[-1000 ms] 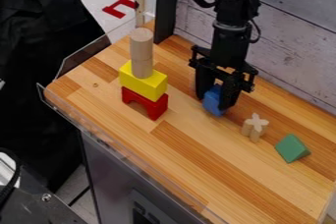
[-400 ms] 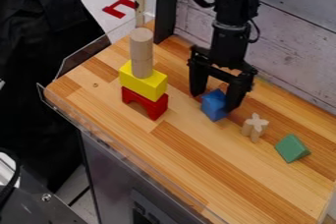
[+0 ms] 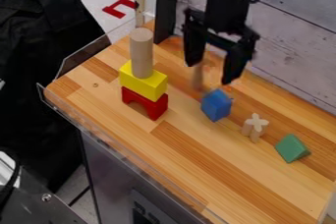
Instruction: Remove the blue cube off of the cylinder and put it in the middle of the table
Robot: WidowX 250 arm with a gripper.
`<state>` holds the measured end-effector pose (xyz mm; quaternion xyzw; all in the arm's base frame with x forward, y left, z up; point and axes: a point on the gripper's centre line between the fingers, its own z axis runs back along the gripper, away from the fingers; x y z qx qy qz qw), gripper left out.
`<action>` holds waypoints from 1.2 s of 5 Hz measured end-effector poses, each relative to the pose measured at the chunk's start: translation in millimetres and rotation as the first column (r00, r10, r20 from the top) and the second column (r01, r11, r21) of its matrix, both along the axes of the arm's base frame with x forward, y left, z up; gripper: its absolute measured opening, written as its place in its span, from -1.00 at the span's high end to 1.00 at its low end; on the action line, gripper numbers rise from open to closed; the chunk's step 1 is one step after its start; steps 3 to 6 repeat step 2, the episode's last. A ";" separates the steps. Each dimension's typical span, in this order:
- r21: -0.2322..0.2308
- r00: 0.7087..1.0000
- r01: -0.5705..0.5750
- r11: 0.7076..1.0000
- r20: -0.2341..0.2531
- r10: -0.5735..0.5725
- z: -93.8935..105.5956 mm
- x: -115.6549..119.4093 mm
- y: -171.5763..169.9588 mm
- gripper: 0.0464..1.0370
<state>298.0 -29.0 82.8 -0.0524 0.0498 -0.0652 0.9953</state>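
- We see our gripper (image 3: 210,74) raised off the blue cube (image 3: 216,105), which it straddled a moment ago.
- Its two fingers stand wide apart with nothing between them, so we call it open.
- We find the cube on the wooden table (image 3: 190,154), near its middle, between the stack with the yellow block (image 3: 144,83) and the star-shaped wooden piece (image 3: 255,126).

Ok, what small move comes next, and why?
I'd ease the gripper up and away: the blue cube sits on the table, apart from the wooden cylinder and seemingly near the middle, and the gripper hangs open above it.
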 end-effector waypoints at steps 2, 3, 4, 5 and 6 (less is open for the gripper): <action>0.020 1.000 -0.009 1.000 0.030 0.008 37.6 -30.2 -5.8 -0.92; 0.020 1.000 -0.009 1.000 0.030 0.008 37.6 -30.2 -5.8 -0.92; 0.020 1.000 -0.009 1.000 0.030 0.008 37.6 -30.2 -5.8 -0.92; 0.020 1.000 -0.009 1.000 0.030 0.008 37.6 -30.2 -5.8 -0.92; 0.020 1.000 -0.009 1.000 0.030 0.008 37.6 -30.2 -5.8 -0.92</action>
